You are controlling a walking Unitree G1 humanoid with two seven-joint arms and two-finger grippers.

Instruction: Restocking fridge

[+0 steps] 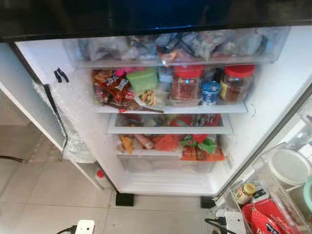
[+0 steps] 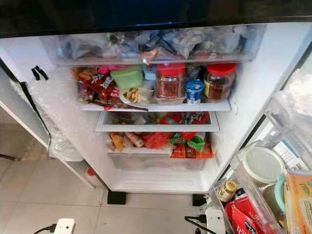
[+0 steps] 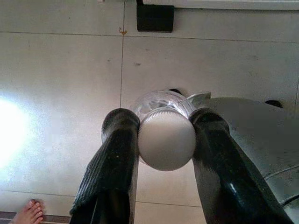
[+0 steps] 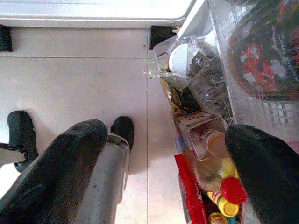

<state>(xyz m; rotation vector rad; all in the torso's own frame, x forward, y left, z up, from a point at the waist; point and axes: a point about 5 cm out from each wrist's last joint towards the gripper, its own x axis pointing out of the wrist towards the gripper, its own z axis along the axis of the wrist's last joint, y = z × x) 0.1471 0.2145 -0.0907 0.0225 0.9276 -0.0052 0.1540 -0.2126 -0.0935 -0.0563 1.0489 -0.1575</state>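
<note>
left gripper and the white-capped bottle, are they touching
Touching. The left wrist view shows both black fingers pressed against the sides of the white cap of the clear bottle, with no gap.

We are not making out any legible text: the white lettering on the red foil packet (image 1: 267, 220) in the door shelf is blurring, and the labels on the two red-lidded clear jars (image 1: 186, 84) are too small to read.
</note>
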